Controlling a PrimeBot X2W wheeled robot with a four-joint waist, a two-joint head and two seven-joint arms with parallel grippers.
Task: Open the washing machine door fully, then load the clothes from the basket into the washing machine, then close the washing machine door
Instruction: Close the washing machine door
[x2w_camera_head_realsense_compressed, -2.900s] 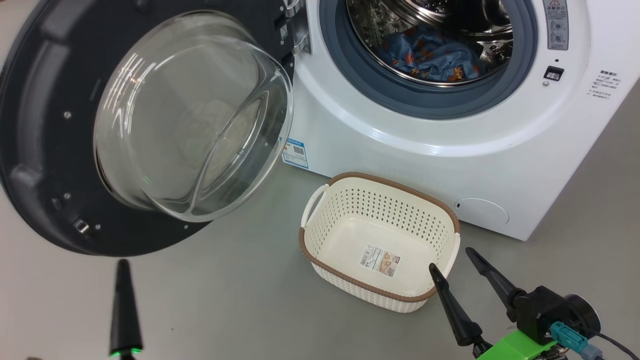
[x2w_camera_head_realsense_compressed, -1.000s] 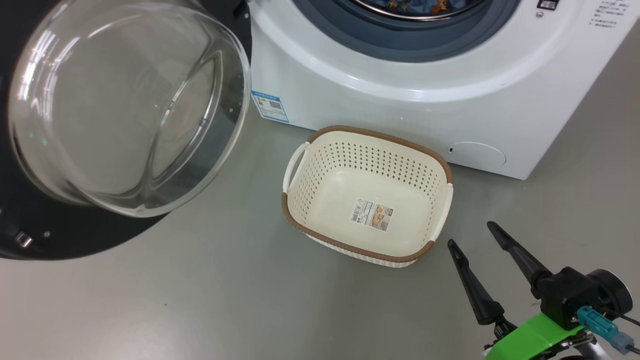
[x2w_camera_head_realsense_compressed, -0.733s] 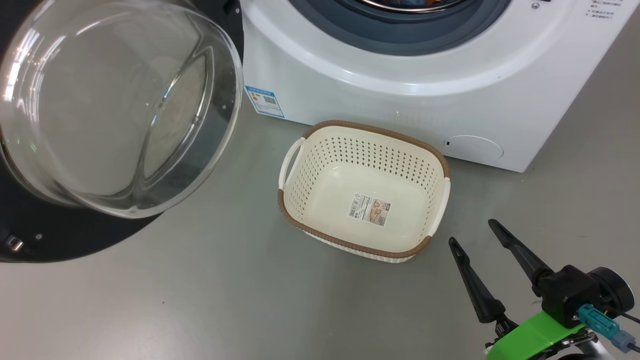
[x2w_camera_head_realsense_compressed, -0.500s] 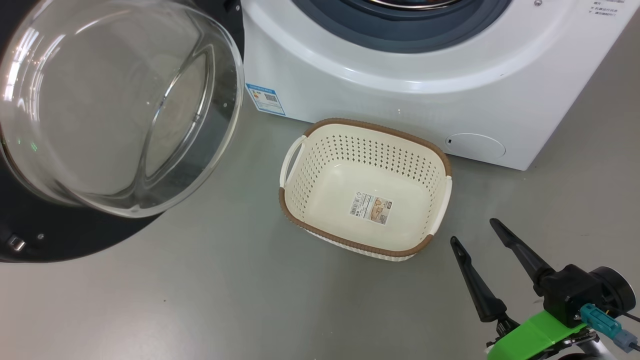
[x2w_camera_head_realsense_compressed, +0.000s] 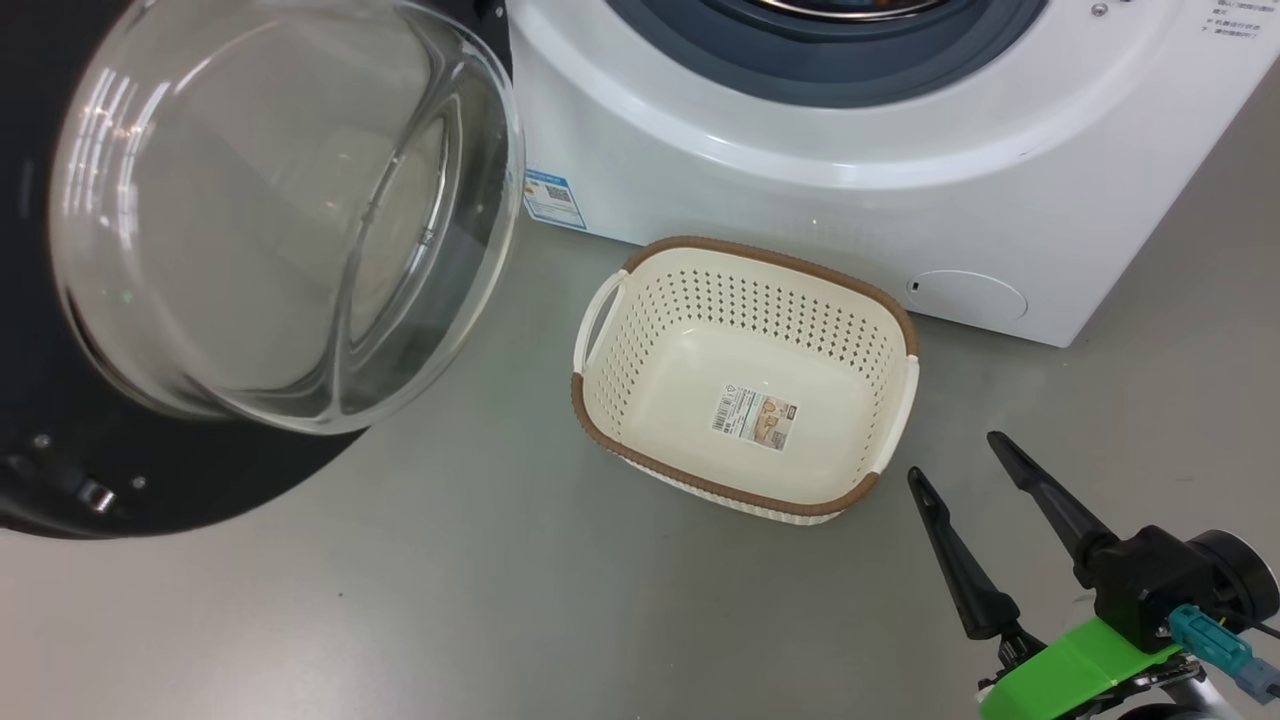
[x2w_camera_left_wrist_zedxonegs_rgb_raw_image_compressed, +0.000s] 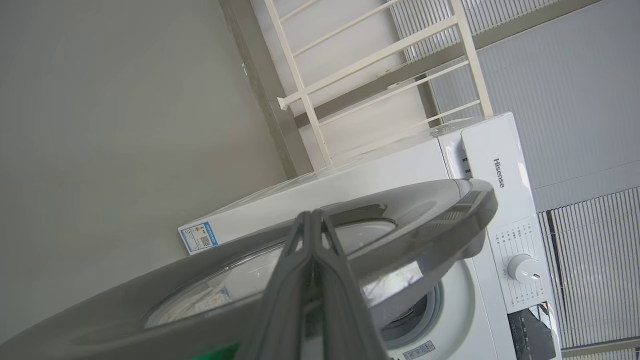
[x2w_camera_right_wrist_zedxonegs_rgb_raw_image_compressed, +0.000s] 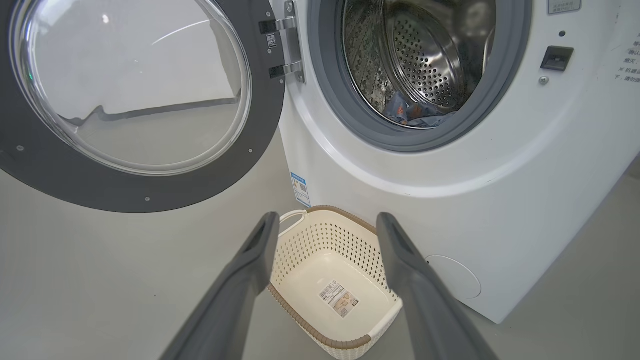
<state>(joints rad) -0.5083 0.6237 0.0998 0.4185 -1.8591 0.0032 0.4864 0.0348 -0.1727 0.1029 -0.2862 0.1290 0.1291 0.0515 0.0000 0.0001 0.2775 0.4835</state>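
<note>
While left gripper, fingers together, points at washing machine door: push could skid off glossy rim. Right gripper apart, idle.

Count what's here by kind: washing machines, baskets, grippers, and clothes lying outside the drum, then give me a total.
Washing machine: 1
Basket: 1
Grippers: 2 (left gripper shut, right gripper open)
Clothes outside the drum: 0
Total: 4
</note>
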